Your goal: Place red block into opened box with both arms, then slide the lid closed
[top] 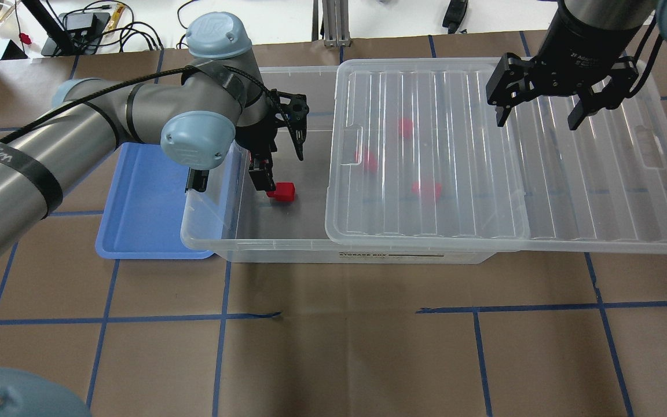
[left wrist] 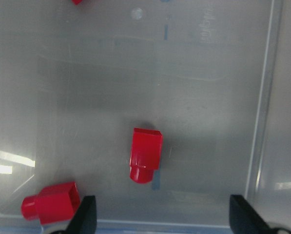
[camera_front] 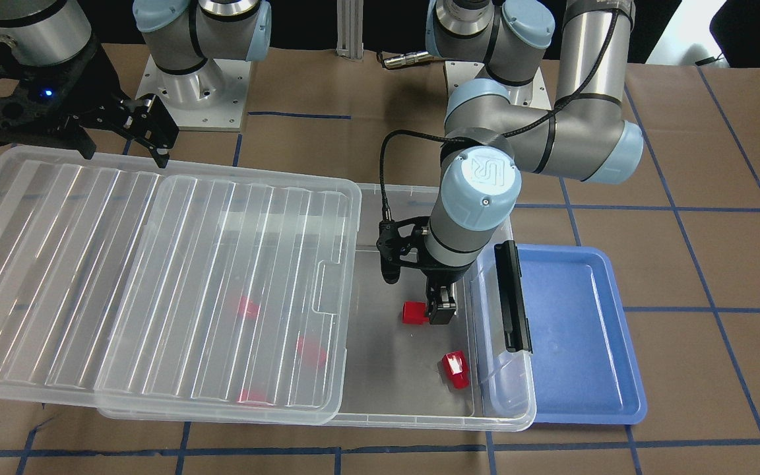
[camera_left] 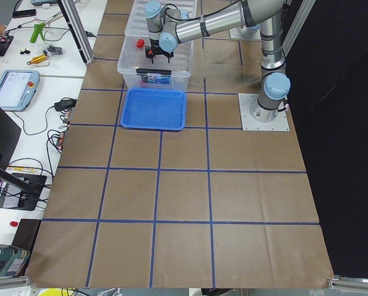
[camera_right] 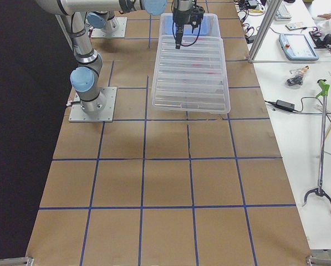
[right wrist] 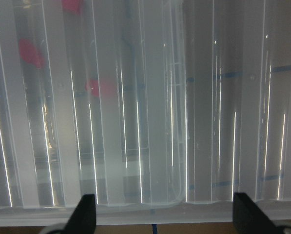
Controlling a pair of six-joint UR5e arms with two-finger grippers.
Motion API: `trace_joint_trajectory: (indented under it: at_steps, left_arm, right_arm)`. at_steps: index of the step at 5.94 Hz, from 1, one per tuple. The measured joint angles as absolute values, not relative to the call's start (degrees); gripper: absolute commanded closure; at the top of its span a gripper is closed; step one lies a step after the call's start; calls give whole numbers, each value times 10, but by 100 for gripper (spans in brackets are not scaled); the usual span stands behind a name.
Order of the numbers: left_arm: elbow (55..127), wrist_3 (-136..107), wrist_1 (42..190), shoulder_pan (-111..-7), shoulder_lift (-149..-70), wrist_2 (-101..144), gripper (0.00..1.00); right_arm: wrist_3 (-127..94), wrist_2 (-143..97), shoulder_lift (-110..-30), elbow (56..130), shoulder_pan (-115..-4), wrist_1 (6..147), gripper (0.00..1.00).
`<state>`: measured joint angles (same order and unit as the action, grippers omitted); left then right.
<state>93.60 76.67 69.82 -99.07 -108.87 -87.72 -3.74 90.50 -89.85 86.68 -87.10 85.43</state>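
The clear box [camera_front: 419, 417] [top: 310, 252] lies with its ribbed lid [camera_front: 90, 264] [top: 600, 191] slid partway off, leaving the end by the black latch bar [camera_front: 512, 297] uncovered. My left gripper [camera_front: 439, 311] [top: 261, 176] [left wrist: 164, 217] hangs open above that uncovered end. One red block [camera_front: 413, 312] [top: 282, 191] [left wrist: 50, 201] lies on the floor below. Another red block [camera_front: 456, 369] [left wrist: 146, 155] rests further along the floor. Three more show blurred under the lid [top: 406, 127]. My right gripper [camera_front: 126, 148] [top: 542, 116] [right wrist: 165, 217] stands open above the lid, holding nothing.
A blue tray [camera_front: 578, 330] [top: 136, 214] [camera_left: 154, 109] lies against the box's latch end. The lid overhangs the box's far end on my right side. Brown paper with blue tape lines covers the table. Both arm bases [camera_front: 195, 86] stand behind the box.
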Motion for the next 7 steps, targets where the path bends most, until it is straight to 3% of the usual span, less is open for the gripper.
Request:
trace_joint_trajectory:
  at_steps: [2, 4, 7]
  left_arm:
    - [932, 670, 754, -979, -1015, -880, 4]
    - [917, 479, 771, -977, -985, -888, 2]
    - [902, 227, 837, -941, -927, -890, 2]
  right_arm:
    - [30, 909, -897, 871, -817, 855, 0]
    - [153, 931, -892, 896, -692, 859, 0]
    - [319, 985, -830, 925, -534, 982, 0]
